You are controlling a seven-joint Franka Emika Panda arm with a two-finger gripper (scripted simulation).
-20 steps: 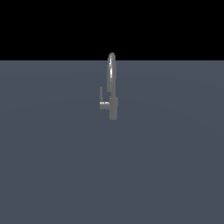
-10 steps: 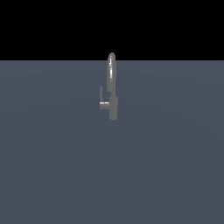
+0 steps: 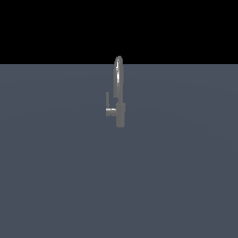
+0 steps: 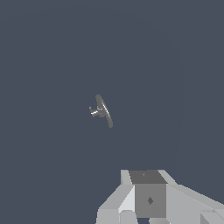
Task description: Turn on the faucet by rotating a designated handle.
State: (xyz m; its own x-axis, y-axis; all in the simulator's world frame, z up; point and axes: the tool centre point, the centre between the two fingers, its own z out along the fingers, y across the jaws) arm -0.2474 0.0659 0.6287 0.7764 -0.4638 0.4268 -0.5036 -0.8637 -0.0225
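Note:
The faucet [image 3: 120, 111] is a small grey metal tap standing alone on the dark grey floor, its narrow arched spout rising to the horizon line. The handle [image 3: 108, 106] juts from the body toward the exterior view's left as a short stub, then turns up as a slim bar. My arm does not appear in the exterior view. Seen from high above in the wrist view, the faucet [image 4: 103, 110] is tiny, and the handle [image 4: 93, 112] is a pale stub beside it. Part of my gripper [image 4: 149, 197] fills the picture's edge, far from the faucet; its fingers' spacing is unclear.
A flat, uniform dark grey floor [image 3: 60, 176] surrounds the faucet on all sides, under a black background. No other objects appear in either view.

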